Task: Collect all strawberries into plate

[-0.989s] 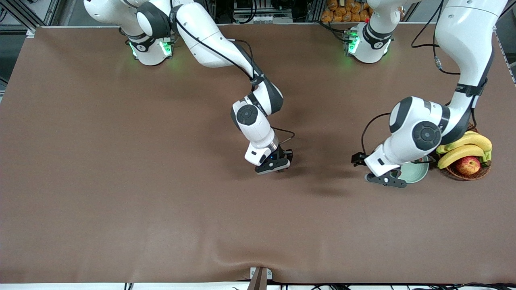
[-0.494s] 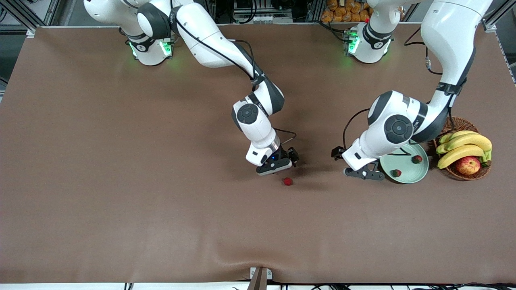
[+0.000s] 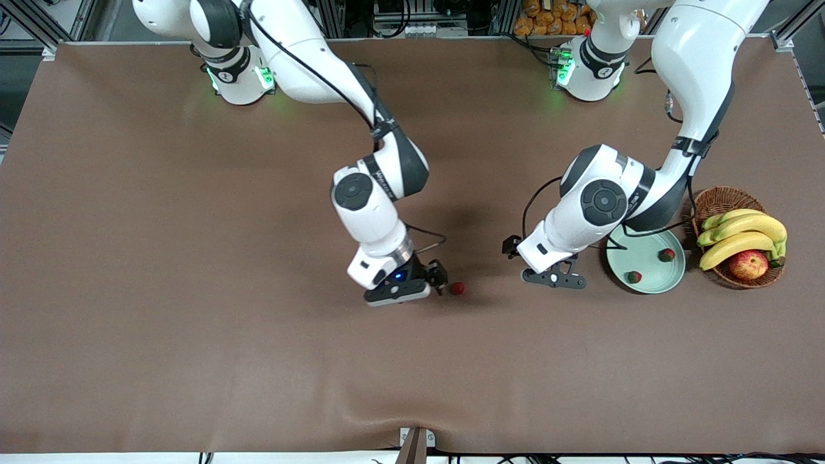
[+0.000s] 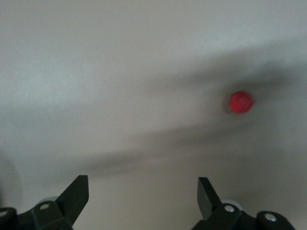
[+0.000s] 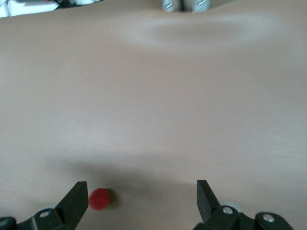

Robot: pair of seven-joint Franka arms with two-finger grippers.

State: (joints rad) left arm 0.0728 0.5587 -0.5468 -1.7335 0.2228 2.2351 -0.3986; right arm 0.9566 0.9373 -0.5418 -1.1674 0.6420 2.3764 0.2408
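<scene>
On the table, a strawberry (image 3: 457, 288) lies just beside the wide-open right gripper (image 3: 430, 281); left gripper (image 3: 554, 276) open.

Counter (image 3: 193, 258): covered edge to edge in a brown mat, with a shallow ripple in the cover at its edge nearest the front camera. One loose strawberry (image 3: 457, 288) lies directly on the mat near the middle. A pale mint-green plate (image 3: 651, 280) rests on the mat toward the left arm's end. A brown wicker basket (image 3: 722, 196) sits just beside the plate, closer still to that end. Both robot bases stand along the edge farthest from the front camera
</scene>
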